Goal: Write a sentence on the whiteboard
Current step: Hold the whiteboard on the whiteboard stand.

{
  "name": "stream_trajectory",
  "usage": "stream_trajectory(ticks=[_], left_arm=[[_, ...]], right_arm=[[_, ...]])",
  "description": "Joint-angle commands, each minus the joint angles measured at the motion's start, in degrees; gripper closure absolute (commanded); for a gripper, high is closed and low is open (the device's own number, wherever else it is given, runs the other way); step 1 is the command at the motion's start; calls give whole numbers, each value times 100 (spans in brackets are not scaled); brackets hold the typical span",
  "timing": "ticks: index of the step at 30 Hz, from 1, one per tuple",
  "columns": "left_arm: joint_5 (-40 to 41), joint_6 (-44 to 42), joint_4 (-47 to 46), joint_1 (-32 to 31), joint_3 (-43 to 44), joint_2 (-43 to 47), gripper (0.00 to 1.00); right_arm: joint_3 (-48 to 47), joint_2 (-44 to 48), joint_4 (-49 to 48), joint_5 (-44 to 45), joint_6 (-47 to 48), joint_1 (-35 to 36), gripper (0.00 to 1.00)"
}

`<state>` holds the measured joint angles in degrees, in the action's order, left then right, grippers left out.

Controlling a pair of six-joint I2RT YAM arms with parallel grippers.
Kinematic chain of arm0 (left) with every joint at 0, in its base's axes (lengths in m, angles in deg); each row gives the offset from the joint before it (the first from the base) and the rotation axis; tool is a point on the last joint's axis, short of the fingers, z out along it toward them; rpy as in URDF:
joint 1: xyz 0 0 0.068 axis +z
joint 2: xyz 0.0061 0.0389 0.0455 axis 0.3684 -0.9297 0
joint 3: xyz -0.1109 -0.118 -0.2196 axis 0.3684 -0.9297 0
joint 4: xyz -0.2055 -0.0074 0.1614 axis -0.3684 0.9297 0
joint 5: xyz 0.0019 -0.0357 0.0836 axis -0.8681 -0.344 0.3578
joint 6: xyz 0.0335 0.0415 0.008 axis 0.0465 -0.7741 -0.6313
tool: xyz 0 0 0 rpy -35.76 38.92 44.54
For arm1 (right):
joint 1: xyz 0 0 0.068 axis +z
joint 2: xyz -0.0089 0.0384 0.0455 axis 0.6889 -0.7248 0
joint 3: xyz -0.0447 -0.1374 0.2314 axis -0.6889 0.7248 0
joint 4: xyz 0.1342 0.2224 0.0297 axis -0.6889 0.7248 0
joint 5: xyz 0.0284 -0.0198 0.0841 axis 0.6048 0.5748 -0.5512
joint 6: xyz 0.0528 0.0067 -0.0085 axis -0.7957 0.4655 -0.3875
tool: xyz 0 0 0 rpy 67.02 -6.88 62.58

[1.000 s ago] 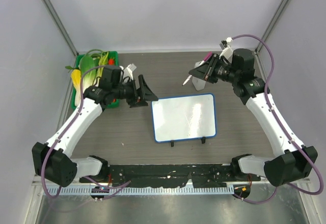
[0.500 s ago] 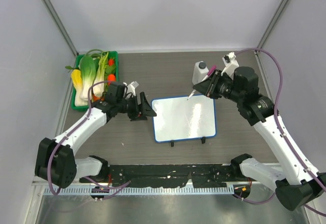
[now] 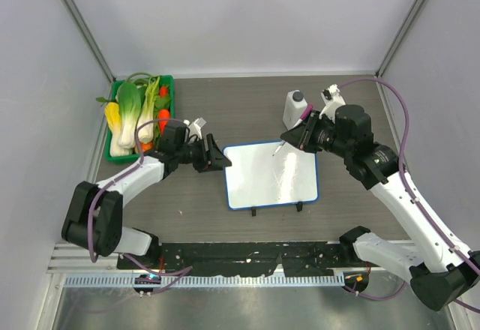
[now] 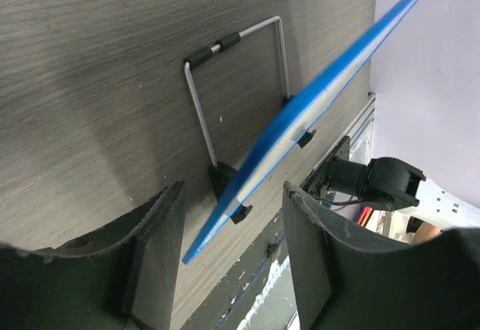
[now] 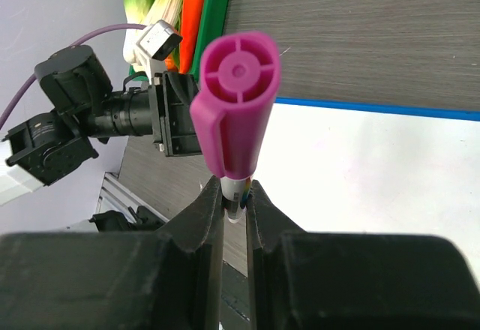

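Observation:
The whiteboard, white with a thin blue rim, stands tilted on its wire stand at mid table. No sentence shows on its white face. My left gripper is at the board's left edge. In the left wrist view the blue rim runs between my open jaws, with a gap on both sides. My right gripper is shut on a marker with a pink cap. The marker points down at the board's upper edge.
A green tray with leafy greens and carrots sits at the back left. A white bottle with a dark cap stands just behind the board, next to my right gripper. Grey walls close in both sides and the back.
My left gripper came down to straddle the board's left edge, and its jaws narrowed. My right arm swung the marker down and toward the front, from beside the bottle to the board's top edge.

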<state>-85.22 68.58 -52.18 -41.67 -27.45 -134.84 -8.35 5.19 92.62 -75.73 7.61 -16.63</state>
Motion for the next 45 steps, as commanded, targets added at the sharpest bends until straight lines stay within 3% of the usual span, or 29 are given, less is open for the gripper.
stream_trajectory(ticks=[1, 11, 16, 19, 28, 45], left_arm=[[-539, -152, -927, 54, 262, -483, 46], [-838, -794, -735, 72, 588, -1020, 58], [-760, -996, -322, 72, 527, -872, 38], [-724, -1049, -207, 72, 431, -635, 32], [-680, -952, -216, 63, 290, -265, 28], [-408, -909, -1138, 54, -448, -19, 25]], right_arm=[[7, -31, -357, 172, -16, 24, 99], [8, -189, -471, 181, 81, 33, 99], [16, -338, -480, 119, 195, 33, 98], [51, -400, -471, 119, 370, 33, 99], [367, -409, -787, 93, 590, 24, 99], [2054, 285, -2176, -65, 950, 24, 98]])
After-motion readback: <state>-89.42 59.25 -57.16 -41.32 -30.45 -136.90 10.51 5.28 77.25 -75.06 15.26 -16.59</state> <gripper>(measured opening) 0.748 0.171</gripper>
